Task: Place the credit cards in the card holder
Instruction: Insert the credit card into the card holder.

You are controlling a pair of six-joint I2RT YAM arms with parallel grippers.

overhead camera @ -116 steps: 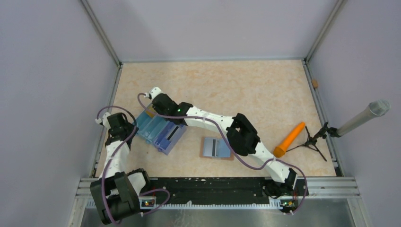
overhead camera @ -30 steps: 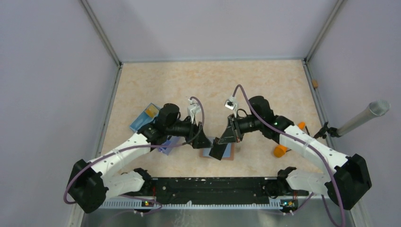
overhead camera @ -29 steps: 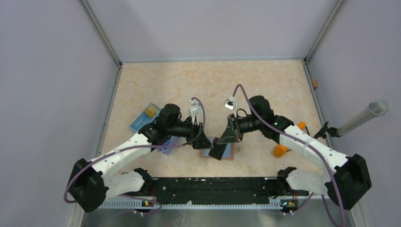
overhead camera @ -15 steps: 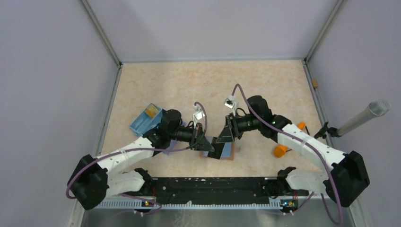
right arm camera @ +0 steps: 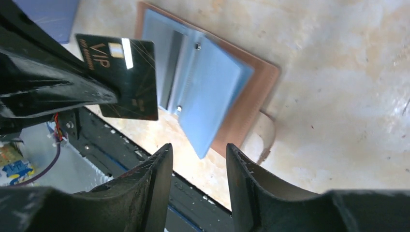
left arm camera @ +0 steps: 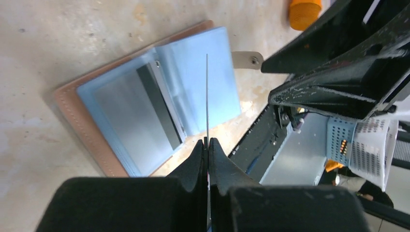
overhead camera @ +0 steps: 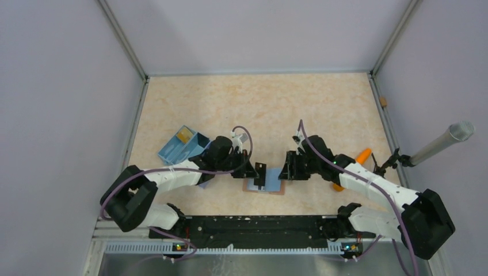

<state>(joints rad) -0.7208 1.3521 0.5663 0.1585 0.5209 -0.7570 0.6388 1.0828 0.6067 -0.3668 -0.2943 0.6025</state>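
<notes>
The black card point(right arm camera: 128, 77) has changed hands. A second ago the right end effector pinched it over the wallet while the left one stood wide beside it. Now the left end effector point(left arm camera: 207, 142) is closed tight on the card's left edge. The right end effector point(right arm camera: 198, 151) has let go, its jaws parted with nothing between them, and has backed off toward the right of the overhead frame.

In the left wrist view the card shows edge-on, a thin line rising from the fingertips. It hangs at the centre of the overhead frame, over the left half of the card holder point(left arm camera: 67, 104). The holder lies open on the surface point(overhead camera: 259, 103), its light blue sleeves facing up.

The handover looks finished, so insertion is probably next. The left arm must line the card's free edge up with a sleeve mouth, and the right is free to steady the holder.
</notes>
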